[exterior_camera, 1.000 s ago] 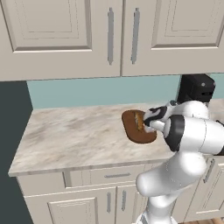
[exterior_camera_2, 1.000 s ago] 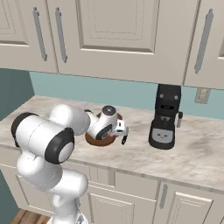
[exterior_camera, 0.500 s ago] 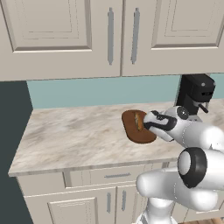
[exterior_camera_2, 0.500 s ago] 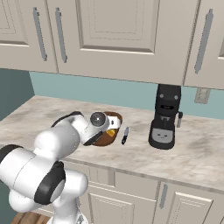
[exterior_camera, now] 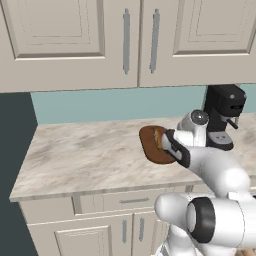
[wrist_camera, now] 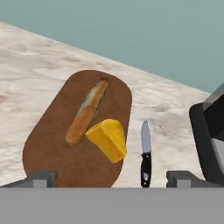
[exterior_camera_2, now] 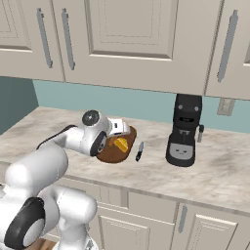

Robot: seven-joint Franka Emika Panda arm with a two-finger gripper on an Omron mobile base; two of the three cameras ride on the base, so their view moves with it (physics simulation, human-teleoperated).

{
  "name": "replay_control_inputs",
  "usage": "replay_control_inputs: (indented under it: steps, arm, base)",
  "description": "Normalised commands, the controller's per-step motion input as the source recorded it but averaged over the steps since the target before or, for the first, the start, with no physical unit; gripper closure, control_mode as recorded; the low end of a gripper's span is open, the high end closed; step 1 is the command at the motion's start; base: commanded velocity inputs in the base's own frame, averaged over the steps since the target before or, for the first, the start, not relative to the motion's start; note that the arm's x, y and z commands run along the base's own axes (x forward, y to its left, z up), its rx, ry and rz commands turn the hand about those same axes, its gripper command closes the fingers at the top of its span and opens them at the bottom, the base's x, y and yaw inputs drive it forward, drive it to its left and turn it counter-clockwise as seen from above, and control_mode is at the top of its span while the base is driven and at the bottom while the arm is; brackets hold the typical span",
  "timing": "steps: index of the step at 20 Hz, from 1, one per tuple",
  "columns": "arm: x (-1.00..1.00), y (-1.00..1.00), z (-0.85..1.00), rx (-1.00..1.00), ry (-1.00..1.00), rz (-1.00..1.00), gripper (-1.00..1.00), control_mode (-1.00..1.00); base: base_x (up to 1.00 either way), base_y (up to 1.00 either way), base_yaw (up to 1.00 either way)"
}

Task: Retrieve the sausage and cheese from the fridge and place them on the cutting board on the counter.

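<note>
The counter (exterior_camera: 85,155) holds the black coffee machine (exterior_camera_2: 184,129) at 3 o'clock and the brown cutting board (wrist_camera: 52,144) in the middle. On the board the sausage (wrist_camera: 85,113) lies touching the yellow cheese (wrist_camera: 109,138) at its 4 o'clock, and a small knife (wrist_camera: 145,154) lies just beside the board. The gripper (wrist_camera: 111,178) is spread wide above them with nothing in it.

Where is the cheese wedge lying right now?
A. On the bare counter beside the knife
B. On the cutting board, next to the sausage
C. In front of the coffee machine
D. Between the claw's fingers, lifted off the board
B: in the hand view the cheese rests on the cutting board against the sausage, with the knife off the board on the counter.
</note>
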Motion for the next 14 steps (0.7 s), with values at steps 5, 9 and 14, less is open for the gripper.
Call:
replay_control_inputs:
  steps: [5, 9, 14]
  arm:
    - [-0.37, -0.14, 0.57, -0.04, 0.19, -0.1, -1.0, -1.0]
    - [-0.47, 0.0, 0.27, 0.01, 0.07, -0.01, -1.0, -1.0]
    - [-0.68, 0.0, 0.0, 0.12, 0.0, 0.0, -1.0, -1.0]
  base:
    - [0.0, 0.0, 0.0]
    - [0.0, 0.0, 0.0]
    - [0.0, 0.0, 0.0]
